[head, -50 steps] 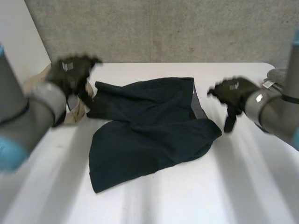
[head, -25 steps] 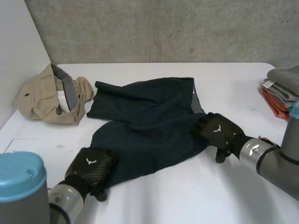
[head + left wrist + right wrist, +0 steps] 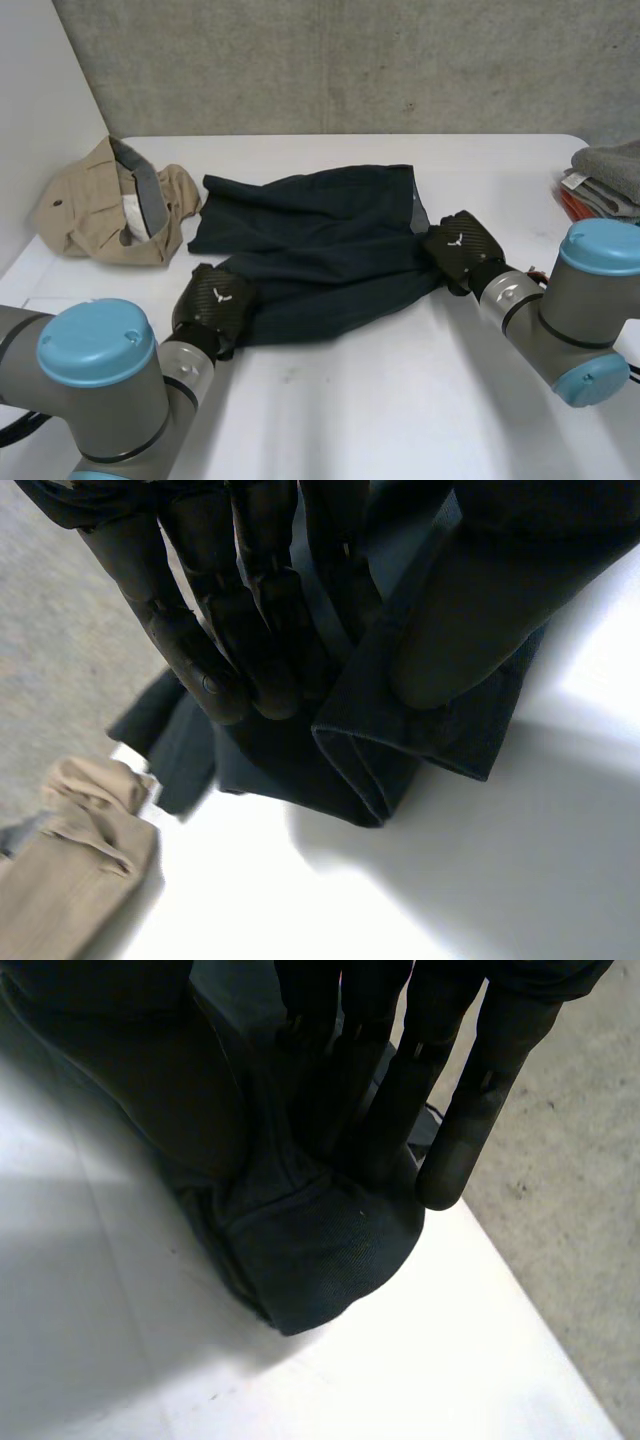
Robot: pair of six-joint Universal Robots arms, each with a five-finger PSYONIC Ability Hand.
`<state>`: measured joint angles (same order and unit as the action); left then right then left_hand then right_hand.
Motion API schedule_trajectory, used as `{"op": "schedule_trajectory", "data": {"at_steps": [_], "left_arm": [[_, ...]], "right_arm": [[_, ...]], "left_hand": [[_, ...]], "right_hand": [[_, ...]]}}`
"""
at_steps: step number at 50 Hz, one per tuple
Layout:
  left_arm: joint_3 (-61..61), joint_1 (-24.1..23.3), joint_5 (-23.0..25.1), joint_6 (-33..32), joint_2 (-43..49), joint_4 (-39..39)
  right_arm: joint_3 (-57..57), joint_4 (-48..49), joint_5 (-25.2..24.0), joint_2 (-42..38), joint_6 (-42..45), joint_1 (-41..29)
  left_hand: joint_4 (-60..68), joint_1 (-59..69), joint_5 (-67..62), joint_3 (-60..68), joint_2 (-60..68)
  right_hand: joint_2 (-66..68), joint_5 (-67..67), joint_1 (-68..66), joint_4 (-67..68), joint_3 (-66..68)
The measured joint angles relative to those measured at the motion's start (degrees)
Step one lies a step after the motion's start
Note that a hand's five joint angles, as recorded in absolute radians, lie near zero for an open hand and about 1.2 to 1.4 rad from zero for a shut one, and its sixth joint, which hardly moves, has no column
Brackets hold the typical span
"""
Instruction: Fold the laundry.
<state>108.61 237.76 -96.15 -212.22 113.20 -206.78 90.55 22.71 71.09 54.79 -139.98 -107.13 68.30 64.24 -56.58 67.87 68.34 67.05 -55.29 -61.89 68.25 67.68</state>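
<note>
I have the dark garment [image 3: 320,250] in both hands, and I judge the fold on it has only begun. It lies in the middle of the table [image 3: 400,410] in the head view, its far half spread but rumpled, its near edge gathered towards me.

My left robot hand [image 3: 215,305] is at the lower-left corner of the cloth. In the left wrist view my fingers [image 3: 230,610] and thumb are pressed together on a doubled-over corner of the dark garment [image 3: 400,750], so I am pinching it, not just resting on it.

My right robot hand [image 3: 460,248] is at the cloth's right edge. In the right wrist view my straight fingers [image 3: 470,1090] lie over a bunched lump of the same fabric [image 3: 320,1250], with the thumb on the other side of it; I read that as a pinch as well.

What is left, as I see it: carry this near edge over to the far edge, lay it flat, smooth it, and probably fold once more.

The tan garment [image 3: 115,205] sits crumpled at the upper left of the head view, untouched. At the right edge of that frame a folded pile [image 3: 605,175], grey over orange-red, suggests some pieces are already done. So I would put the job somewhere around its middle.
</note>
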Motion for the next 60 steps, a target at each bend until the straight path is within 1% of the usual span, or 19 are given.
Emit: {"op": "schedule_trajectory", "data": {"at_steps": [5,10,14,16,18,19,20,22,24,27,30,37,42,43,44,48,52,55,60], "left_arm": [[0.22,-0.02,0.12,0.55,-5.68,2.42],[-0.91,0.24,1.07,3.49,-17.00,15.96],[-2.36,0.87,3.15,4.81,-23.61,30.39],[-3.30,1.45,5.32,5.15,-26.43,41.30],[-3.85,1.89,7.20,5.11,-27.30,48.96],[-3.90,1.93,7.40,5.10,-27.34,49.69],[-4.35,2.28,9.15,4.87,-27.21,55.31],[-4.89,2.64,10.81,4.55,-26.25,59.54],[-5.45,2.81,11.59,4.33,-24.79,60.71],[-6.76,2.83,11.64,4.23,-21.82,58.79],[-9.17,2.62,10.52,4.31,-18.29,53.66],[-22.19,2.25,5.36,4.91,-10.02,36.56],[-34.53,2.84,3.09,7.26,-8.05,24.33],[-38.14,3.12,2.82,8.52,-8.17,20.43],[-39.19,3.21,2.78,8.95,-8.25,19.25],[-47.32,4.18,2.77,12.65,-9.49,10.97],[-51.97,5.02,2.76,14.28,-9.96,9.71],[-53.47,5.65,2.61,14.70,-9.94,11.54],[-52.07,6.92,2.45,15.00,-9.89,14.98]], "right_arm": [[0.03,-7.71,0.94,4.77,-3.79,0.45],[-1.57,-29.64,0.86,17.15,-5.67,3.31],[-3.15,-47.63,0.13,24.45,-3.87,6.51],[-3.70,-58.22,-0.60,27.43,-1.25,8.67],[-3.53,-67.95,-1.50,29.08,3.24,10.62],[-3.46,-69.04,-1.60,29.21,3.94,10.84],[-2.94,-74.14,-2.13,29.54,8.03,11.77],[-2.15,-78.06,-2.49,29.13,12.77,12.32],[-1.74,-78.97,-2.48,28.40,14.87,12.25],[-1.68,-77.43,-1.50,25.57,16.36,11.12],[-3.12,-73.36,0.30,22.67,14.53,9.44],[-13.57,-58.21,7.21,17.39,6.28,4.30],[-23.54,-42.67,13.04,17.86,-0.11,1.64],[-25.94,-37.26,14.36,18.74,-1.96,1.01],[-26.72,-35.04,14.80,19.15,-2.67,0.79],[-29.94,-16.85,15.58,22.35,-7.43,-0.68],[-30.42,-5.85,14.77,23.38,-9.43,-1.46],[-30.37,-3.46,14.24,22.80,-9.74,-1.74],[-29.24,-5.21,13.77,20.84,-9.56,-1.95]], "left_hand": [[0.14,0.00,0.00,0.00,0.00],[0.15,0.00,0.00,0.02,0.00],[0.16,0.00,0.00,0.07,0.02],[0.16,0.00,0.00,0.08,0.06],[0.17,0.00,0.00,0.11,0.09],[0.17,0.00,0.00,0.11,0.09],[0.18,0.00,0.00,0.11,0.10],[0.18,0.00,0.00,0.11,0.10],[0.18,0.00,0.00,0.11,0.10],[0.18,0.00,0.00,0.11,0.10],[0.18,0.00,0.00,0.11,0.10],[0.18,0.00,0.00,0.11,0.10],[0.19,0.00,0.00,0.16,0.11],[0.20,0.00,0.00,0.16,0.11],[0.19,0.00,0.00,0.16,0.11],[0.20,0.45,-0.01,0.16,0.11],[0.20,0.45,-0.89,0.16,0.11],[0.20,0.45,-0.89,0.16,0.11],[0.20,0.45,-0.89,0.16,0.11]], "right_hand": [[0.00,0.00,0.00,0.02,0.01],[0.00,0.05,0.00,0.09,0.02],[0.00,0.00,0.00,0.11,0.02],[0.00,0.00,0.00,0.12,0.02],[0.00,0.00,0.00,0.12,0.02],[0.00,0.00,0.00,0.12,0.02],[0.00,0.06,0.00,0.13,0.03],[0.00,0.00,0.00,0.13,0.02],[0.00,0.00,0.00,0.13,0.02],[0.00,-0.30,0.00,0.13,0.02],[0.00,-0.69,0.00,0.13,0.02],[0.00,-1.30,0.00,0.13,0.02],[0.00,-1.66,0.00,0.13,0.03],[0.00,-1.81,0.00,0.13,0.03],[0.00,-1.88,0.00,0.13,0.03],[0.00,-1.95,0.05,0.13,0.03],[0.00,-2.65,0.05,0.13,0.03],[0.00,-2.87,0.05,0.13,0.06],[0.00,-2.88,0.05,0.14,0.44]]}}
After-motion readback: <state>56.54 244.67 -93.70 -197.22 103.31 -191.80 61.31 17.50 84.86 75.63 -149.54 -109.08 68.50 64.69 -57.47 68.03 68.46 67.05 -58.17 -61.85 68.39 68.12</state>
